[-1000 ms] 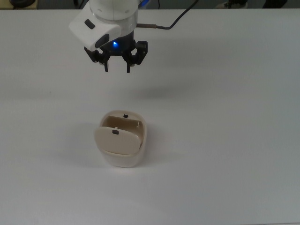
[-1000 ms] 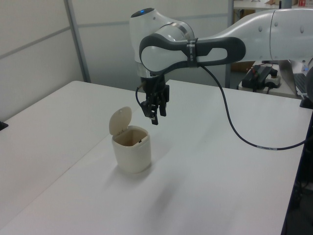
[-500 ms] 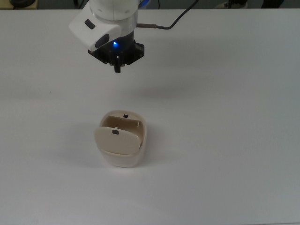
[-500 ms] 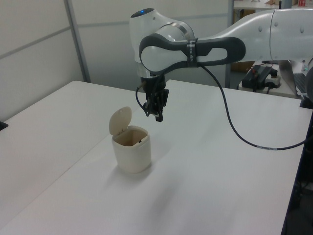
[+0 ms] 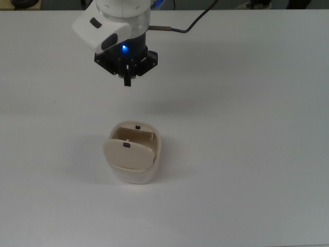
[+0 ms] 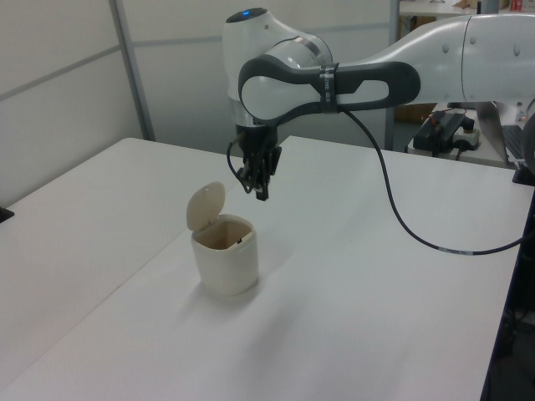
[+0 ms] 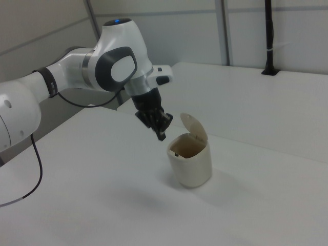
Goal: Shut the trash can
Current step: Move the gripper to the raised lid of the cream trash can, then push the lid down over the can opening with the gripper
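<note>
Your end effector hangs clenched on nothing, likely so the joined fingers serve as one pusher. The trash can stands mid-counter, apart from the tool, its lid upright and open; closing not yet done.

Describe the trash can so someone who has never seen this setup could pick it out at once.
Start at the white table and look below the gripper in the top view. There stands the trash can, a small cream-beige bin with rounded corners. It is the only object on the tabletop, and its hinged lid stands open with a tiny black tab.
</note>
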You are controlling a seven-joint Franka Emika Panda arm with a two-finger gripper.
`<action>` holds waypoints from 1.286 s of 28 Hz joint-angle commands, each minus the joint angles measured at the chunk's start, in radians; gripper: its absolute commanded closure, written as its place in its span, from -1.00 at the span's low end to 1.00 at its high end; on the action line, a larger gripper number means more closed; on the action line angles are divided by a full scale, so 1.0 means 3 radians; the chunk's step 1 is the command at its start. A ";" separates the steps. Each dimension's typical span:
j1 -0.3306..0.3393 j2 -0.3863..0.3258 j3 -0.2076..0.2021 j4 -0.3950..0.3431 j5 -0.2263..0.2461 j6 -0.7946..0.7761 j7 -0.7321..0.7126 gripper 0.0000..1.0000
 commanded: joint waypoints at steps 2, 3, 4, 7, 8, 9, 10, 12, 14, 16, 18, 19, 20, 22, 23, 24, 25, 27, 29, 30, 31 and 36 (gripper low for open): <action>-0.0021 0.0052 -0.0021 0.0058 0.0169 0.0573 -0.0021 1.00; -0.0032 0.0072 -0.0021 0.0058 0.0179 0.0655 -0.0011 1.00; -0.0047 0.0088 -0.0021 0.0058 0.0225 0.0853 -0.0001 1.00; -0.0062 0.0159 -0.0021 0.0058 0.0358 0.1222 -0.0001 1.00; -0.0072 0.0180 -0.0021 0.0058 0.0404 0.1330 -0.0001 1.00; -0.0083 0.0190 -0.0021 0.0058 0.0435 0.1427 -0.0001 1.00; -0.0088 0.0225 -0.0021 0.0058 0.0471 0.1605 0.0004 1.00; -0.0093 0.0272 -0.0021 0.0058 0.0471 0.1760 0.0009 1.00; -0.0093 0.0297 -0.0016 0.0058 0.0471 0.1888 0.0030 1.00; -0.0088 0.0374 -0.0016 0.0053 0.0445 0.2102 0.0086 1.00; -0.0088 0.0394 -0.0016 0.0043 0.0435 0.2246 0.0096 1.00; -0.0088 0.0410 -0.0016 0.0038 0.0435 0.2297 0.0096 1.00; -0.0088 0.0435 -0.0016 0.0038 0.0430 0.2323 0.0096 1.00; -0.0088 0.0451 -0.0016 0.0033 0.0425 0.2328 0.0091 1.00; -0.0088 0.0456 -0.0016 0.0033 0.0420 0.2328 0.0091 1.00; -0.0088 0.0456 -0.0016 0.0023 0.0420 0.2328 0.0091 1.00; -0.0088 0.0461 -0.0016 0.0023 0.0420 0.2328 0.0091 1.00; -0.0088 0.0476 -0.0016 0.0018 0.0420 0.2323 0.0081 1.00; -0.0088 0.0512 -0.0016 0.0002 0.0420 0.2313 0.0076 1.00; -0.0088 0.0517 -0.0016 -0.0023 0.0415 0.2308 0.0076 1.00; -0.0088 0.0517 -0.0011 -0.0054 0.0415 0.2308 0.0076 1.00; -0.0093 0.0512 -0.0011 -0.0136 0.0415 0.2140 0.0071 1.00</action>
